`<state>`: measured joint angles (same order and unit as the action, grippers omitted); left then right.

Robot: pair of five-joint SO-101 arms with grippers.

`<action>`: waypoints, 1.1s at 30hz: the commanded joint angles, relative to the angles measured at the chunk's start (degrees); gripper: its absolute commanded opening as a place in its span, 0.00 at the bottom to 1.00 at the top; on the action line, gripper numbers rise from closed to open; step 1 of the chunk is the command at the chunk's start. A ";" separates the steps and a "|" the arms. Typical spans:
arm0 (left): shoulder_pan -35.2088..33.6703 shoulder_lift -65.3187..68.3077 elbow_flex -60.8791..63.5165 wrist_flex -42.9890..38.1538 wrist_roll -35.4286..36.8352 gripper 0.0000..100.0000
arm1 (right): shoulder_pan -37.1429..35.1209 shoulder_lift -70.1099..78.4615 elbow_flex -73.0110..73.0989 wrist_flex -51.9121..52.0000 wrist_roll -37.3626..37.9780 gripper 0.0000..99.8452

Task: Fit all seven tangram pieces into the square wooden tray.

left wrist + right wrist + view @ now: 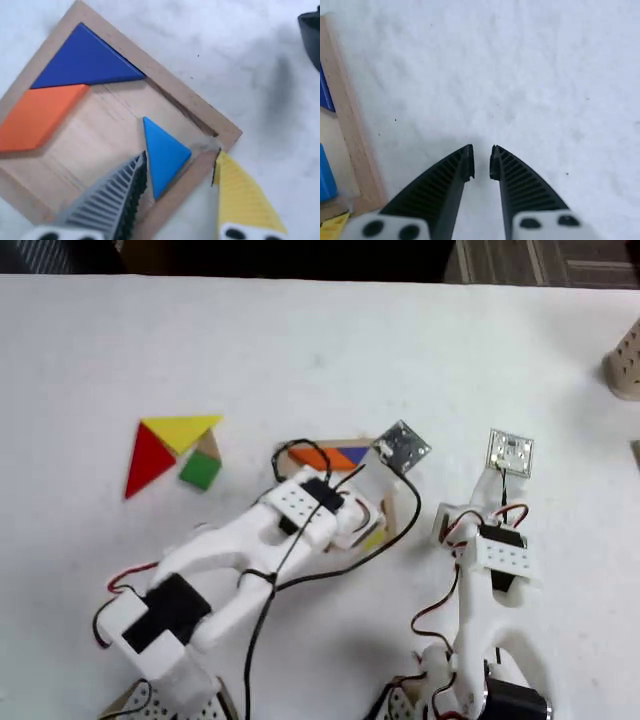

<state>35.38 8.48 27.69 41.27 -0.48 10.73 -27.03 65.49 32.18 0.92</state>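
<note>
The square wooden tray holds a dark blue triangle, an orange parallelogram and a small light blue triangle lying flat near one corner. My left gripper hangs open over that corner. Its grey finger rests beside the light blue triangle, and its yellow finger is outside the rim. In the high view the left arm covers most of the tray. My right gripper is slightly open, holds nothing and hovers over bare table beside the tray's edge.
A yellow triangle, a red triangle, a green square and a small tan triangle lie grouped at the table's left. A beige object stands at the right edge. Cables trail from both arms.
</note>
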 commanded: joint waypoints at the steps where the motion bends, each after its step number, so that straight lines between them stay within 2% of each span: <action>1: 0.40 -4.88 -2.99 2.99 0.88 0.25 | 0.13 -1.71 -0.26 -1.19 0.62 0.06; 6: 0.84 -13.93 -1.32 8.62 4.13 0.25 | 0.04 -1.71 -0.18 -1.19 0.62 0.06; 9: 2.86 -16.22 4.57 4.84 4.31 0.24 | -0.92 -1.63 -0.18 -1.19 0.62 0.06; 11: 5.05 -15.43 7.65 1.32 4.40 0.19 | -1.01 -1.63 -0.18 -1.19 0.62 0.06; 14: 7.25 -12.09 8.44 -2.02 4.04 0.02 | -1.01 -1.63 -0.18 -1.19 0.62 0.06; 17: 6.37 -7.52 5.80 -3.78 4.40 0.05 | -1.01 -1.63 -0.18 -1.10 0.62 0.06; 19: 5.23 -4.26 3.16 -4.04 4.48 0.02 | -1.01 -1.63 -0.18 -1.10 0.62 0.06; 24: 3.38 2.86 -1.23 -3.52 4.48 0.02 | -1.01 -1.63 -0.18 -1.10 0.62 0.06; 33: 0.40 3.65 -3.25 1.05 4.48 0.02 | -1.01 -1.63 -0.18 -1.10 0.62 0.06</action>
<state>37.23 12.18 27.25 40.57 3.38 10.20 -27.03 65.49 32.18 0.92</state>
